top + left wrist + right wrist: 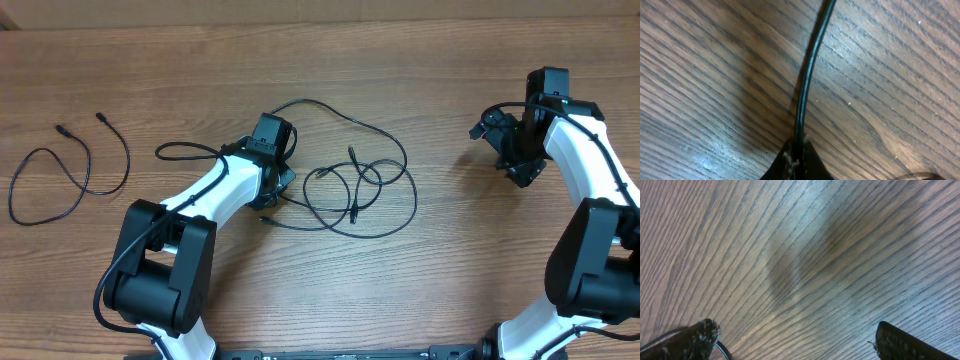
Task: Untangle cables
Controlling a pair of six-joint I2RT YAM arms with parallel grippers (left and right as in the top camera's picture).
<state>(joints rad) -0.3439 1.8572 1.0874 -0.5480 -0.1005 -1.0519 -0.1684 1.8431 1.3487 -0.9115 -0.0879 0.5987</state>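
plain brown wood-grain bench (400, 290) filling every view, long streaky grain with a soft sheen up close and a paler band along the 12 o'clock edge overhead. room beyond the bench out of frame, so not possible to describe.

near the middle of the bench, a tangle of thin black cables (352, 190) lying in loose overlapping loops with small plugs at the ends, one wide loop arching toward 12 o'clock. well apart, out toward 9 o'clock, a single thin black cable (127, 160) spread flat in open curves, both plug ends pointing to 12 o'clock.

left fingers (278, 172) down at the 9 o'clock side of the tangle, pressed together and pinching one strand of it; in the left wrist view, fingers (796, 161) clamped on that strand at 6 o'clock, strand running up over the wood to 12 o'clock.

right fingers (508, 150) over bare wood at about 2 o'clock from the tangle, well apart from it, spread wide and holding nothing. in the right wrist view, one dark fingertip (695, 339) in each lower corner, shadowed wood between.
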